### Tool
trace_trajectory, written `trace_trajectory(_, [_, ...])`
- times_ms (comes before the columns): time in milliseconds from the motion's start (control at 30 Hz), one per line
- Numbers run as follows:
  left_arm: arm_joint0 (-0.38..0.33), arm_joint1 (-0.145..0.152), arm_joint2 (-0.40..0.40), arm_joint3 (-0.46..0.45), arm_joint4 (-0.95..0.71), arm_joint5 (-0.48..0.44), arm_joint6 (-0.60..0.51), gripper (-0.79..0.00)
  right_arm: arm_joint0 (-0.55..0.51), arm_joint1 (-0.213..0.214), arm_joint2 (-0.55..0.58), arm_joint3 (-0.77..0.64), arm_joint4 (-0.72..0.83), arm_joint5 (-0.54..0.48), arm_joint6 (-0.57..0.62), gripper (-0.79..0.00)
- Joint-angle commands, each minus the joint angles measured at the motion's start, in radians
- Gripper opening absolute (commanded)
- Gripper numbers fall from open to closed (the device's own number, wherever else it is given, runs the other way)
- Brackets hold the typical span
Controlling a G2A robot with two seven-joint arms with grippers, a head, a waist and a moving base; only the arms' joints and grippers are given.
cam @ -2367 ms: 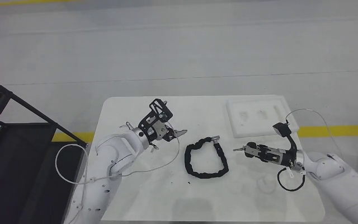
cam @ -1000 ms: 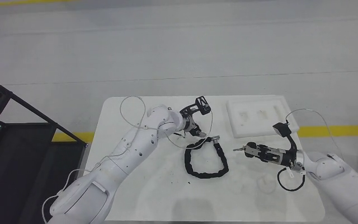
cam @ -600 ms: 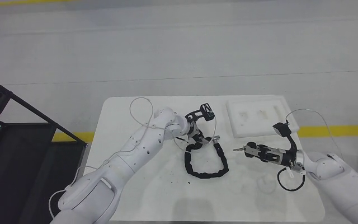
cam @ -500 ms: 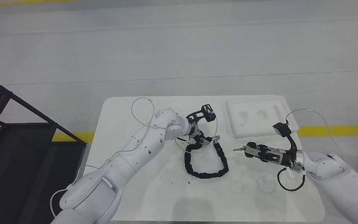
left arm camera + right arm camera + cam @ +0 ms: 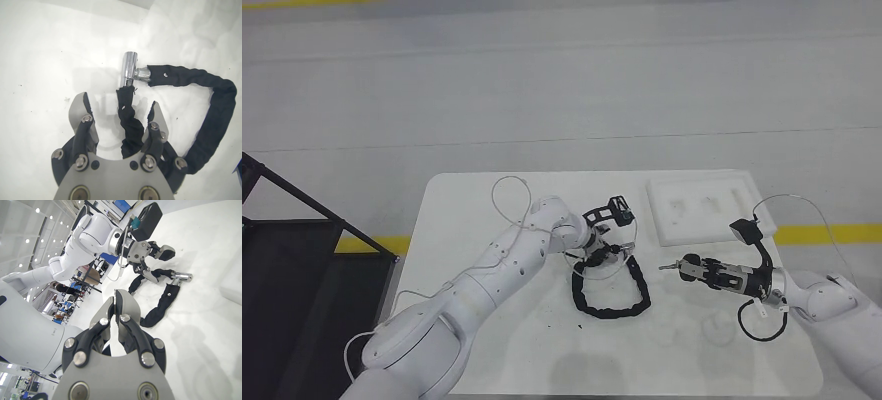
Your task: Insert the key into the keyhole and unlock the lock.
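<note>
- Chrome lock cylinder (image 5: 129,66) flat on the table (image 5: 472,210), joined to a black sleeved chain (image 5: 217,113); keyhole too small to make out.
- Chain end just behind the cylinder, between the spread fingers of the left gripper (image 5: 119,107).
- Key (image 5: 670,267) barely discernible, pinched in the clenched right gripper (image 5: 115,299), well apart from the cylinder.

Lock barrel (image 5: 129,66) glossy chrome metal, chain sleeve (image 5: 219,111) matt black woven cloth w/ frayed ends, left fingers (image 5: 77,111) brushed metal w/ rough black lining, tabletop (image 5: 37,47) matt white.
</note>
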Motion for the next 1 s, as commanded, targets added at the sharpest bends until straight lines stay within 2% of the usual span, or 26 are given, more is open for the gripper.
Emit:
trace_trajectory(0, [-0.003,-0.007,0.006,0.010,0.002,-0.001,-0.002,-0.471,0.000,0.000,0.000,0.000,0.000,0.000,0.000,-0.785])
trace_trajectory(100, [-0.008,-0.017,0.012,0.025,0.003,0.001,-0.003,-0.496,0.000,0.000,0.000,0.000,0.000,0.000,0.000,-0.785])
trace_trajectory(167, [-0.011,-0.023,0.014,0.035,0.002,0.002,-0.004,-0.474,0.000,0.000,0.000,0.000,0.000,0.000,0.000,-0.785])
trace_trajectory(567, [-0.022,-0.055,0.027,0.082,0.004,-0.009,0.000,-0.505,0.000,0.000,0.000,0.000,0.000,0.000,0.000,-0.785])
trace_trajectory(733, [-0.025,-0.066,0.029,0.103,0.011,-0.008,0.011,-0.449,0.000,0.000,0.000,0.000,0.000,0.000,0.000,-0.785])
trace_trajectory(800, [-0.025,-0.071,0.030,0.111,0.012,-0.008,0.015,-0.505,0.000,0.000,0.000,0.000,0.000,0.000,0.000,-0.785])
trace_trajectory(833, [-0.025,-0.073,0.032,0.115,0.015,-0.008,0.016,-0.591,0.000,0.000,0.000,0.000,0.000,0.000,0.000,-0.785])
trace_trajectory(933, [-0.025,-0.079,0.035,0.128,0.021,-0.008,0.019,-0.659,0.000,0.000,0.000,0.000,0.000,0.000,0.000,-0.785])
trace_trajectory(967, [-0.025,-0.081,0.035,0.133,0.023,-0.007,0.019,-0.730,0.000,0.000,0.000,0.000,0.000,0.000,0.000,-0.785])
